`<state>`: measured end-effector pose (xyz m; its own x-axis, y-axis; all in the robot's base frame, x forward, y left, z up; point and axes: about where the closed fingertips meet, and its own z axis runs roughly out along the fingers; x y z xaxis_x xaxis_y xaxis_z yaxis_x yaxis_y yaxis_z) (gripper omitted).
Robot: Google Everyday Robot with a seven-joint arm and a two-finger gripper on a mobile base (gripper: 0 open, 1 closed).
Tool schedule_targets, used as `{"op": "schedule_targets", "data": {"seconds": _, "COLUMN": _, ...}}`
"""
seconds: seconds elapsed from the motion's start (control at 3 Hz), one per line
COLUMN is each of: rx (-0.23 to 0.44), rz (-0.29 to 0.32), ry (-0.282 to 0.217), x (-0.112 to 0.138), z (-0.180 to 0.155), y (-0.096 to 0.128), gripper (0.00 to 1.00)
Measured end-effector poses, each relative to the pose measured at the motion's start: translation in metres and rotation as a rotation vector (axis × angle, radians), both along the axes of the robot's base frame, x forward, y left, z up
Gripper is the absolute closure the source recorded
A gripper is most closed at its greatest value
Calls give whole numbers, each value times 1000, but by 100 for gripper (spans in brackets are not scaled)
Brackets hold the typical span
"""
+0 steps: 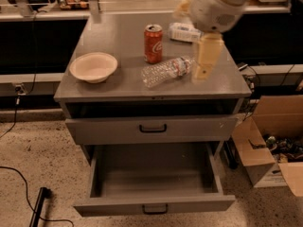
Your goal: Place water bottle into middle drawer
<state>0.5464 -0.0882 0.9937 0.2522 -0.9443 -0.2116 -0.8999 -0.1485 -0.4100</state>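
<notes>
The water bottle point(168, 71), clear crinkled plastic with a red-and-blue band, lies on its side on the grey cabinet top point(118, 37), cap pointing right. The middle drawer point(154, 205) is pulled open below, and its inside shows nothing. The upper drawer point(151, 128) is closed. My arm reaches in from the upper right. My gripper point(202, 65) hangs as a cream-coloured part just right of the bottle's cap end, well above the cabinet top.
A red soda can point(153, 43) stands behind the bottle. A white-labelled bottle point(182, 32) lies further back, partly behind my arm. A cream bowl point(93, 66) sits at the left. A cardboard box point(272, 145) stands on the floor to the right, and a black cable point(19, 174) lies at the left.
</notes>
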Motion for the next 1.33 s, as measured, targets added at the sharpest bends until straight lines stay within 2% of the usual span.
{"op": "schedule_targets", "data": {"seconds": 0.33, "rx": -32, "rz": 123, "ry": 15, "x": 40, "z": -19, "y": 52, "gripper": 0}}
{"op": "schedule_targets", "data": {"seconds": 0.67, "rx": -73, "rz": 191, "ry": 71, "x": 63, "z": -56, "y": 78, "gripper": 0}}
{"op": "schedule_targets", "data": {"seconds": 1.0, "rx": -146, "rz": 218, "ry": 129, "x": 71, "z": -102, "y": 84, "gripper": 0}}
{"op": "schedule_targets", "data": {"seconds": 1.33, "rx": -202, "rz": 213, "ry": 166, "x": 82, "z": -133, "y": 80, "gripper": 0}}
